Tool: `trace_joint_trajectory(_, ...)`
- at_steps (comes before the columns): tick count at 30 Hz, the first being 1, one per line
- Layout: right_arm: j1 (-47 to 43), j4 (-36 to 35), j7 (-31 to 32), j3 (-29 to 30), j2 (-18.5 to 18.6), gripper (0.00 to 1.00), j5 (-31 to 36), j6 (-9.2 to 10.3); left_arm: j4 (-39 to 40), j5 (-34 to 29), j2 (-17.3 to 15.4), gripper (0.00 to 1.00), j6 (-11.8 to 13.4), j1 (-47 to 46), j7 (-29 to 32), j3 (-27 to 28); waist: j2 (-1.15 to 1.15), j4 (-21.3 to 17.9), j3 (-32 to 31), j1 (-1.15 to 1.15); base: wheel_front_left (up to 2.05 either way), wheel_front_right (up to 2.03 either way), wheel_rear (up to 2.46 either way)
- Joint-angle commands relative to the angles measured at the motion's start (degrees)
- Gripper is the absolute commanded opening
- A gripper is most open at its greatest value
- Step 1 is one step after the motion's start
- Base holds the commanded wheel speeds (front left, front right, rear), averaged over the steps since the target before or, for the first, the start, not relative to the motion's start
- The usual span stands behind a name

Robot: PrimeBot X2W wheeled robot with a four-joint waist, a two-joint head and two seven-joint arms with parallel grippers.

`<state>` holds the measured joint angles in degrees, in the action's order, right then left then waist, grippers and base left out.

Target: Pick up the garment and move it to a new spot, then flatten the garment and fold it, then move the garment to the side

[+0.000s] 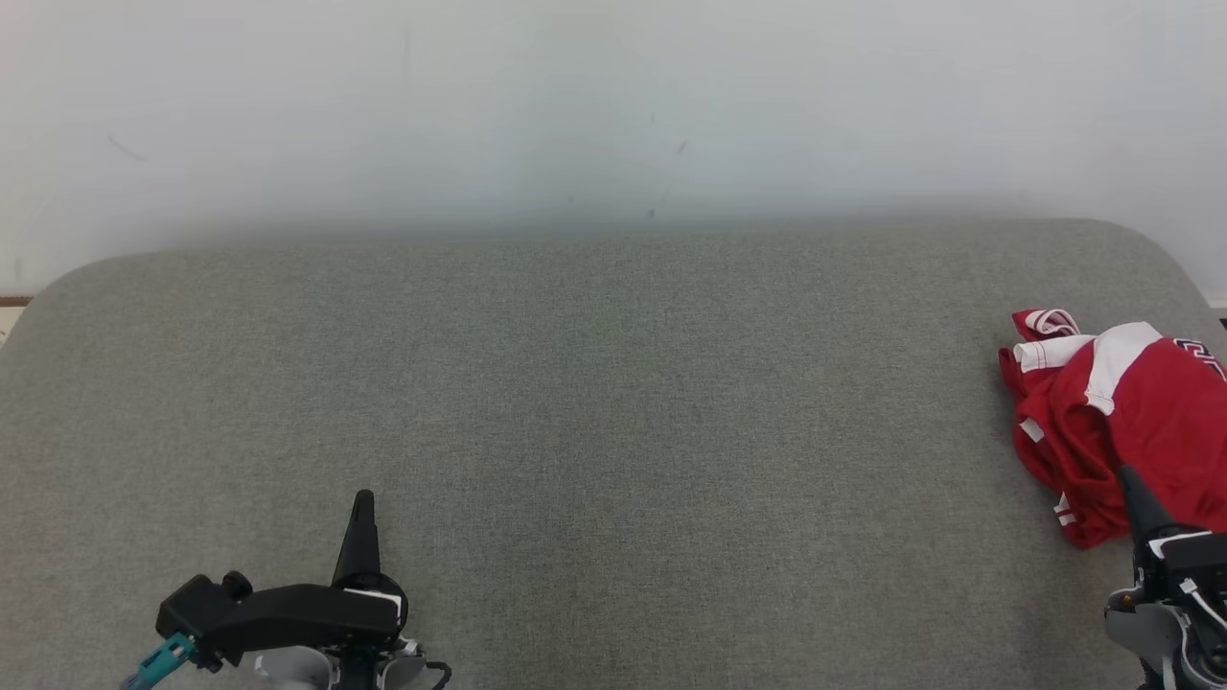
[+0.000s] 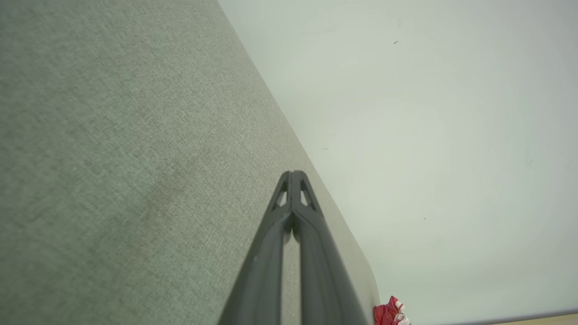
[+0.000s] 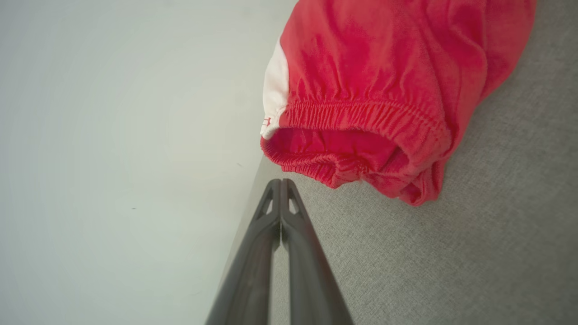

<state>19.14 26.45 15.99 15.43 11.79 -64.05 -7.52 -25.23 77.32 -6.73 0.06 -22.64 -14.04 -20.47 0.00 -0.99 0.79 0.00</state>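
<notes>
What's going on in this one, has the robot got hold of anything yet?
Not yet. A crumpled red and white garment lies at the right edge of the grey fabric surface. The right gripper points at its elastic hem with fingers pressed together, just short of the cloth, holding nothing. The left gripper sits at the lower left, also shut, over bare fabric.

Legible markings: none can be read in full.
The garment [image 1: 1160, 422] bears a dark, white-outlined numeral [image 1: 1210, 358] at its 2 o'clock edge, cut off by the picture border and unreadable. In the right wrist view, a red mark [image 3: 266, 121] on its white panel [image 3: 276, 85] is too small to read.
</notes>
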Motion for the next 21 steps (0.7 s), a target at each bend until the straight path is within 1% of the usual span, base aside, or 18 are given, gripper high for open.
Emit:
trace_joint_trajectory(1, 1.63, 0.49, 0.54, 0.82, 0.76, 0.00, -1.72, 0.03, -0.46, 2.01, 0.14, 0.00, -0.65, -1.74, -0.29, -0.02, 0.00, 0.03, 0.03, 0.00, 0.00, 0.00, 0.00)
trace_joint_trajectory(21, 6.08, 6.77, 4.31, 5.42, 1.95, 0.00, -11.91, 0.04, -5.29, 12.69, 1.72, 0.00, -3.68, -5.47, -0.64, -0.63, 0.00, 0.32, 0.33, 0.00, 0.00, 0.00, 0.00)
